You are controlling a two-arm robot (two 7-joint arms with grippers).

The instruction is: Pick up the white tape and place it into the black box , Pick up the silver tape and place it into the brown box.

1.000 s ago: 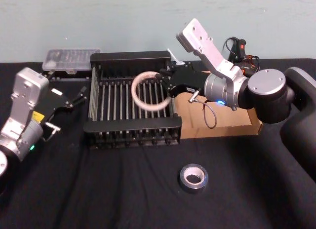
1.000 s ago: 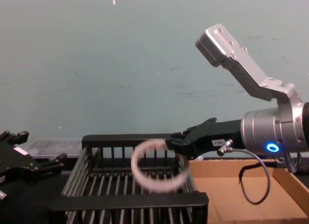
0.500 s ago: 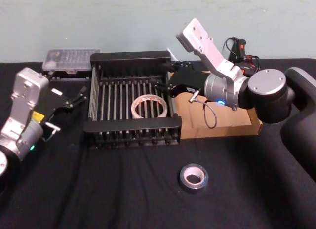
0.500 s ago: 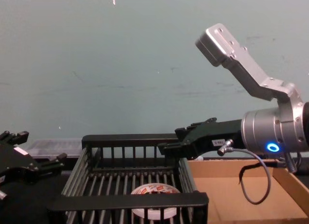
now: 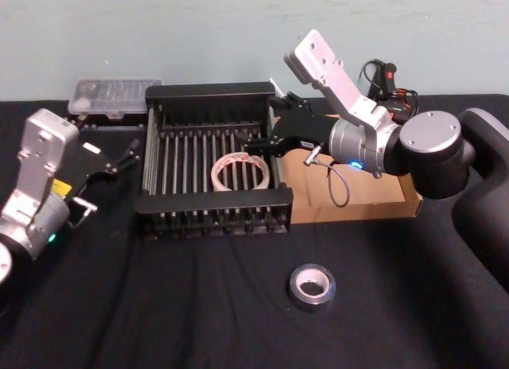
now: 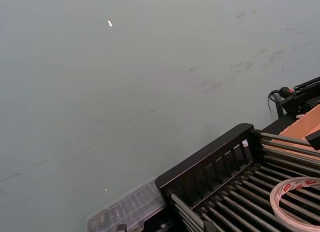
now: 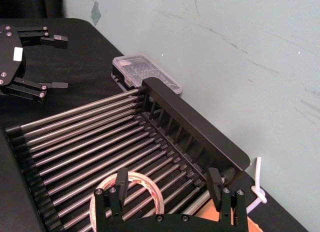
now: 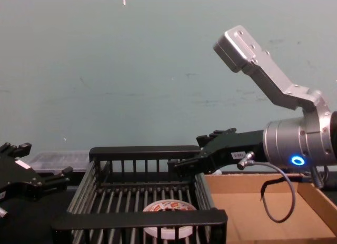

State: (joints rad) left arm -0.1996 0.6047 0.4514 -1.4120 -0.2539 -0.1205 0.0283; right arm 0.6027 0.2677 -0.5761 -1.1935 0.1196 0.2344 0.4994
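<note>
While the white tape (image 5: 215, 172) lies in the black box (image 5: 213, 200), the right gripper (image 5: 266, 130) hangs above, fingers spread.
Left gripper (image 5: 123, 156), likewise spread, sits beside it; silver tape (image 5: 310, 302) lies out front.

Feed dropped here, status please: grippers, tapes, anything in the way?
Jaws open both: right gripper over black box, left gripper parked left. White tape flat in box. Silver tape on table out front. Right arm overhangs brown box.

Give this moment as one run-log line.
right claw: open over black slatted crate; white labelled tape roll: inside crate; dark grey-silver tape roll: on black table; left claw: parked, open
</note>
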